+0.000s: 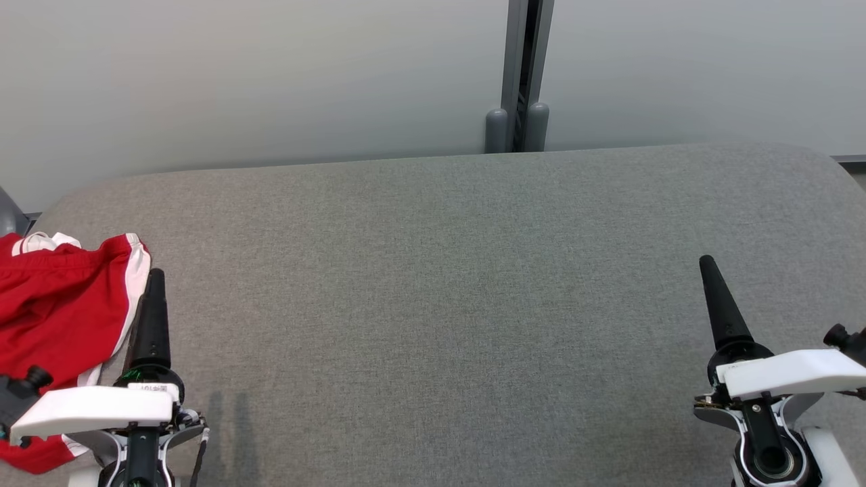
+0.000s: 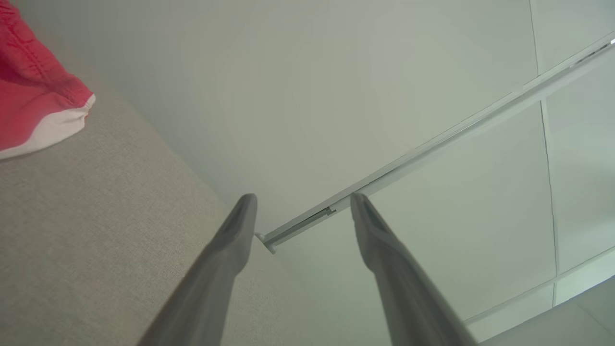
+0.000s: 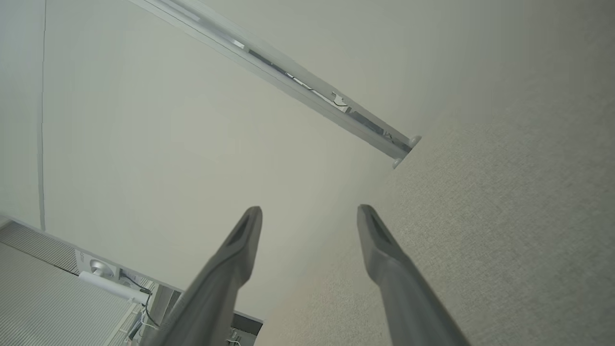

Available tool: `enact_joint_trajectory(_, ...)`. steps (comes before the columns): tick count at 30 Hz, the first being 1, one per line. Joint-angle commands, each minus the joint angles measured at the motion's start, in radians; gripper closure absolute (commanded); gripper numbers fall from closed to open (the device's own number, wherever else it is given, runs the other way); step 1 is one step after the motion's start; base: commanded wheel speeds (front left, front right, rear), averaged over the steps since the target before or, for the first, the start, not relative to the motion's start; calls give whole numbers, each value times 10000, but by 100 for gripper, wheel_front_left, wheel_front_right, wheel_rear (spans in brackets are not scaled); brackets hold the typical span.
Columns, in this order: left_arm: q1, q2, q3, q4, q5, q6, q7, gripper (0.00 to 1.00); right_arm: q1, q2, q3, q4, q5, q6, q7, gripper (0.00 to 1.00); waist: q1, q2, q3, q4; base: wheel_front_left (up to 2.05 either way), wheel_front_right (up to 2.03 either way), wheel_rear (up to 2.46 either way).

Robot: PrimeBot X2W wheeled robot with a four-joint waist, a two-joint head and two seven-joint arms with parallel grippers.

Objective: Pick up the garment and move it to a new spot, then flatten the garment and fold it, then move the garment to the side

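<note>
Head view: red garment (image 1: 57, 304) with white trim lies crumpled at the left end of the grey table (image 1: 433, 304), cut off by the frame's left edge and partly hidden behind the white housing of the left gripper (image 1: 154, 274). From here each gripper shows as a single dark spike, so I cannot read the gap. The right gripper (image 1: 705, 260) sits well apart from the garment, over bare table near the right end. Left wrist view settles the gap: the left fingers (image 2: 238, 226) stand well apart with nothing between them, and a red-and-white corner of the garment (image 2: 33, 101) lies off to the upper left, clear of both tips. Right wrist view: fingers (image 3: 242, 245) likewise spread and holding nothing, over table and pale wall. That view also picks up a ribbed panel (image 3: 43, 298) with loose cables at lower left, possibly a blind; too skewed to say. A grey rail (image 1: 519, 74) runs up the wall behind the table.
</note>
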Motion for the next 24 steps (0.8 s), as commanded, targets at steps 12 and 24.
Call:
enact_joint_trajectory(12,-518,301,-530,-348,2622,145,-535,0,-363,-145,64,-500,-3042,16,-465,0,0,0,31,-32,0,0,0)
enact_joint_trajectory(24,-488,637,-1158,-343,4999,464,-956,0,-338,-52,-22,-526,-5412,17,-788,0,0,0,23,-72,0,0,0)
